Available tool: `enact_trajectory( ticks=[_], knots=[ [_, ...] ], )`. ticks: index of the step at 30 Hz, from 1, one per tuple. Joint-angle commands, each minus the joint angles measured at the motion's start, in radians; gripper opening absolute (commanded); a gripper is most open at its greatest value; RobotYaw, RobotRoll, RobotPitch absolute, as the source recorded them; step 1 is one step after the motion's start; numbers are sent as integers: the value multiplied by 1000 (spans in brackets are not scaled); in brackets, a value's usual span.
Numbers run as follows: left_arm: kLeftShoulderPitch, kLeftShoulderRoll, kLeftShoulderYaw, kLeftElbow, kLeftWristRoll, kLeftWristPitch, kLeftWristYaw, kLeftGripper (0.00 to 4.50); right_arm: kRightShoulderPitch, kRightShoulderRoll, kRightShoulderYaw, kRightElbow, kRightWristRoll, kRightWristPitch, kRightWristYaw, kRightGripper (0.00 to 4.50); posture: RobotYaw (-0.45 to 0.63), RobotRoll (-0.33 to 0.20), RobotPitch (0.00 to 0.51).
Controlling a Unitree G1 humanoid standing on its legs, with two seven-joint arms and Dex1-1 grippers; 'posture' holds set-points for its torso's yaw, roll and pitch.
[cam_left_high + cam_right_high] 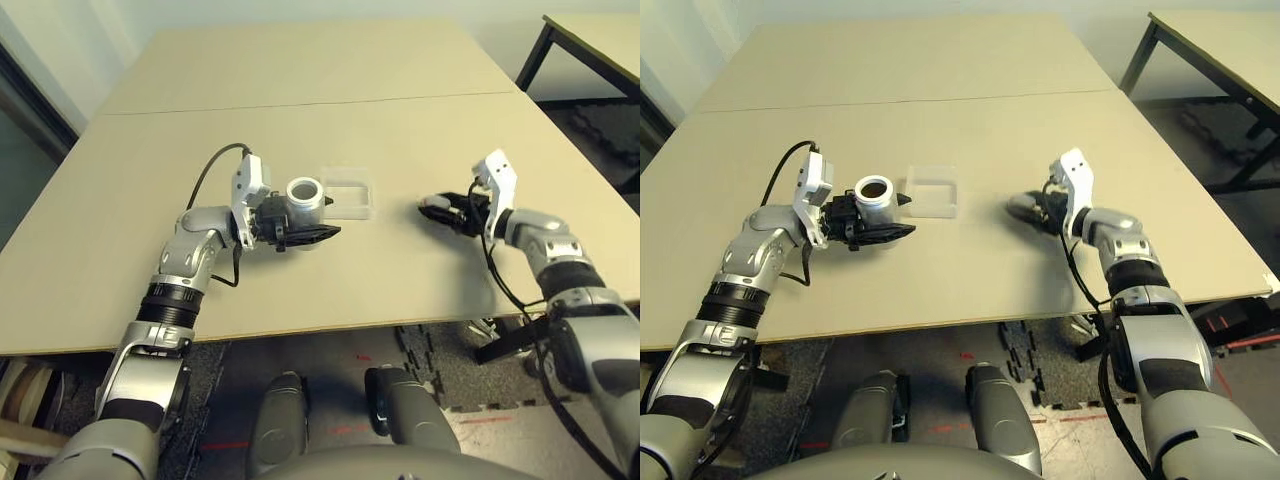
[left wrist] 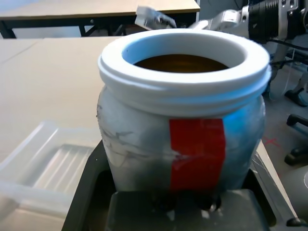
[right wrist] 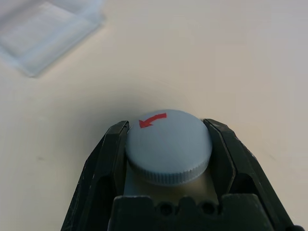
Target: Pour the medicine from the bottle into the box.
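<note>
Starting at your left, the left gripper [image 1: 300, 236] is clamped on the bottle [image 1: 306, 200], its two black fingers pressed against the lower body. The bottle stands upright, long axis vertical, with its open white mouth facing up toward the head camera. In the left wrist view you can see a red strip on its silver-grey side and a dark brown interior below the rim; you cannot make out any single pill in there. Just to the right of the bottle, close but apart from it, the box [image 1: 349, 193] lies flat on the table [image 1: 300, 110], open side up. Nothing stands between the bottle and the box. Well to the right of the box, your right gripper [image 3: 168, 154] hangs low over the table, closed on a flat grey round cap [image 3: 168, 144] with a red arrow on top.
</note>
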Motion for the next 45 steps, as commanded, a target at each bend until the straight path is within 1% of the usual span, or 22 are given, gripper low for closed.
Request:
enact_trajectory(
  ticks=[1,6,8,9,10,12,17,20,22,25,28,31,35,37,41,43,45],
  knots=[
    [-6,5,7,12,7,-6,-1,2654,-12,17,-18,61,-28,-57,-55,2589,-57,0,81],
    [-5,7,10,9,9,-11,8,2654,-8,28,-15,92,-58,-81,-69,2589,-51,0,83],
    [-8,7,14,12,18,-28,25,2654,-8,30,-14,92,-65,-85,-67,3343,-49,0,85],
    [-15,3,17,27,46,-81,55,2654,-9,29,-9,92,-72,-90,-64,3545,-49,0,85],
    [-22,1,18,40,64,-117,76,2654,-10,27,-2,90,-82,-95,-57,3943,-48,0,87],
    [-40,-1,19,68,90,-164,110,2654,-14,23,6,81,-95,-99,-34,4500,-48,0,87],
    [-122,-10,29,165,163,-265,220,2654,-42,-12,13,22,-108,-91,58,4500,-53,0,88],
    [-179,-15,26,227,216,-326,296,2654,-52,-46,22,-45,-102,-62,147,4500,-62,0,87],
    [-218,-18,16,280,257,-342,348,2654,-51,-65,22,-99,-83,-23,212,4500,-66,0,86],
    [-273,-16,-20,375,359,-390,441,2654,-34,-88,27,-197,-57,45,304,4500,-74,0,83],
    [-317,-16,-59,451,446,-455,505,2654,-4,-105,33,-310,-33,113,362,4500,-78,0,79],
    [-351,-7,-126,506,548,-535,545,2654,22,-109,32,-410,-13,173,382,4500,-79,0,76],
    [-417,0,-219,584,706,-626,658,2654,54,-113,37,-513,9,234,404,4500,-80,0,72],
    [-464,6,-280,624,811,-661,745,2654,56,-109,30,-533,17,248,389,4500,-80,0,70],
    [-591,35,-521,687,1163,-694,1015,2654,59,-108,30,-554,27,267,383,4500,-75,0,69],
    [-653,23,-603,743,1265,-686,1101,2654,61,-106,31,-561,33,274,386,4500,-72,0,68],
    [-708,-4,-646,809,1308,-680,1132,2654,58,-104,31,-562,37,279,386,4500,-72,0,68]
  ],
)
